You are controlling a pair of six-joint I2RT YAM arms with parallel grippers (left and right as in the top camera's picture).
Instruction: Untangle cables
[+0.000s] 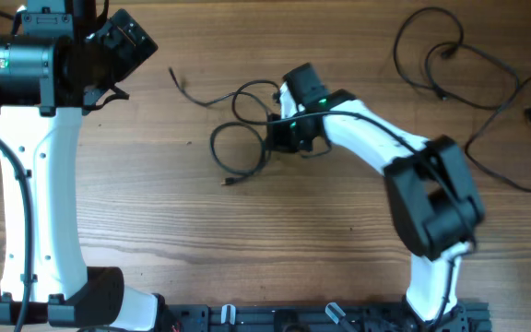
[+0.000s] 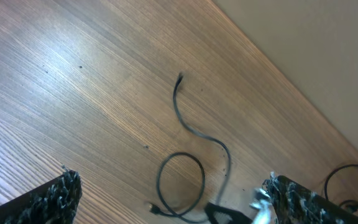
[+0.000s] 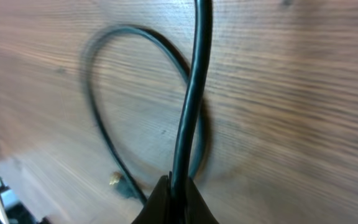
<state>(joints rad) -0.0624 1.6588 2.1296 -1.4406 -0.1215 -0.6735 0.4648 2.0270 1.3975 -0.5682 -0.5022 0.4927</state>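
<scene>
Wood-grain table (image 1: 155, 240) seen from overhead, with two white arms mounted on a black rail (image 1: 339, 319) at the near edge.

At left, the left arm (image 1: 35, 184) reaches toward the far-left corner. The left gripper (image 2: 171, 186) hangs above the table with its fingers (image 2: 58, 196) spread wide, holding nothing and well apart from any cord.

At centre, the central cable (image 1: 214, 143) is a thin black cord lying on the wood in two loose loops. One free end (image 1: 171, 72) trails to the far left, and a small plug (image 1: 230, 182) lies on the near side.

The right gripper (image 3: 176, 200) pinches a strand of this cable just right of the loops. In the right wrist view its fingers are pressed together on the cord, which runs up the frame from them. A loop and the plug's gold tip lie blurred on the wood behind.

The right arm (image 1: 431, 194) and its black wrist cover the spot where the loops meet, so how the strands cross there cannot be told.

At far right, the second cable (image 1: 491, 63) sprawls in open loops, well apart from both grippers. Its right part runs to the frame edge.
</scene>
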